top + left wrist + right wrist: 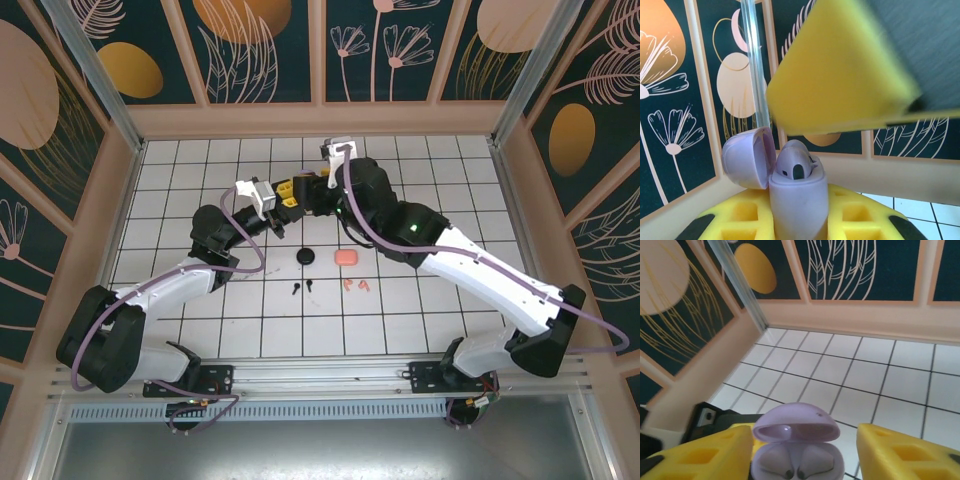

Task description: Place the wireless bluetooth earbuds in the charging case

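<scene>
Start with the white grid-tiled table (420,320). Both arms lean in over its middle, and the left arm (170,285) and right arm (480,275) meet nose to nose above the tiles.

Your left gripper (799,222) is clamped on the small lilac plastic charging case (799,200). It holds the case upright off the table with the domed lid (745,157) swung open to one side. Your right gripper (802,435) hovers right over that case. Its yellow fingers (910,450) are spread wide on either side and it is gripping nothing.

Look into the open case from the right wrist. The two lilac earbuds (812,460) sit side by side in their wells, stems down. By my reading the lilac pair is in, and the step in hand is finishing off this case.

There is more waiting below on the tiles. A round black case (306,257) and a salmon-pink case (345,257) sit near each other. The two tiny black earbuds (296,290) and two salmon-pink earbuds (348,284) lie loose just in front of them.

For the next move, I'd have you bring a right finger onto that lilac lid and press it shut while the left keeps the body steady. Go gently, because a sideways push could twist the case in the grip. Then set it down and pick up a loose bud; they're tiny, so pinch precisely.
</scene>
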### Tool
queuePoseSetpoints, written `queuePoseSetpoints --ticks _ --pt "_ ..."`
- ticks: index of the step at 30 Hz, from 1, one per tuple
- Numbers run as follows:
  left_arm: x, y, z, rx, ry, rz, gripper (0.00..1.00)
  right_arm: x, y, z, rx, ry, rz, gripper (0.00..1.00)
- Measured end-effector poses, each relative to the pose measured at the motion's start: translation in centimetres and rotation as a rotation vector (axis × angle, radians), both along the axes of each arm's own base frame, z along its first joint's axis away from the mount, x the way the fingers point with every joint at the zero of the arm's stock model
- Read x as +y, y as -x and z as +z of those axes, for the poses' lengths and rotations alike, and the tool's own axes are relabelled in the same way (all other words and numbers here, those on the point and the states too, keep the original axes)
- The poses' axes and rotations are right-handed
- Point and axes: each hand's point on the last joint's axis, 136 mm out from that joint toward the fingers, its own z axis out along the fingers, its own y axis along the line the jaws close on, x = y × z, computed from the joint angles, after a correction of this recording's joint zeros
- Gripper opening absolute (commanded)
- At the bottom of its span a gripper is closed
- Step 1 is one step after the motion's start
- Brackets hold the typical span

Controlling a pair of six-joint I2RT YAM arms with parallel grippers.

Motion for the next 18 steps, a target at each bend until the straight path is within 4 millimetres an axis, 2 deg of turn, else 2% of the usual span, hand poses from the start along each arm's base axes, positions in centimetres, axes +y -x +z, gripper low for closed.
queuePoseSetpoints --ticks 6,8,10,13,14,15,18 --pt "0.0 0.0 0.0 0.000 0.000 0.000 0.00 -1.9 0.3 4.1 -0.020 -0.125 0.020 0.61" --pt "0.0 0.0 0.0 0.000 0.000 0.000 0.00 -2.4 -0.2 5.2 -0.018 -0.152 0.017 0.55" --pt "0.0 0.0 0.0 0.000 0.000 0.000 0.00 -2.8 -1.1 5.7 -0.005 -0.170 0.009 0.43" --pt "0.0 0.0 0.0 0.001 -0.001 0.000 0.00 -2.6 -3.1 5.0 0.038 -0.164 0.003 0.21" --pt "0.0 0.0 0.0 0.001 -0.001 0.000 0.00 -2.5 -3.8 4.6 0.057 -0.158 -0.002 0.16" --pt "0.0 0.0 0.0 0.001 -0.001 0.000 0.00 -2.1 -4.4 3.8 0.080 -0.143 0.002 0.12" --pt "0.0 0.0 -0.1 0.002 -0.002 -0.001 0.00 -0.5 -5.9 1.5 0.149 -0.099 0.021 0.09"
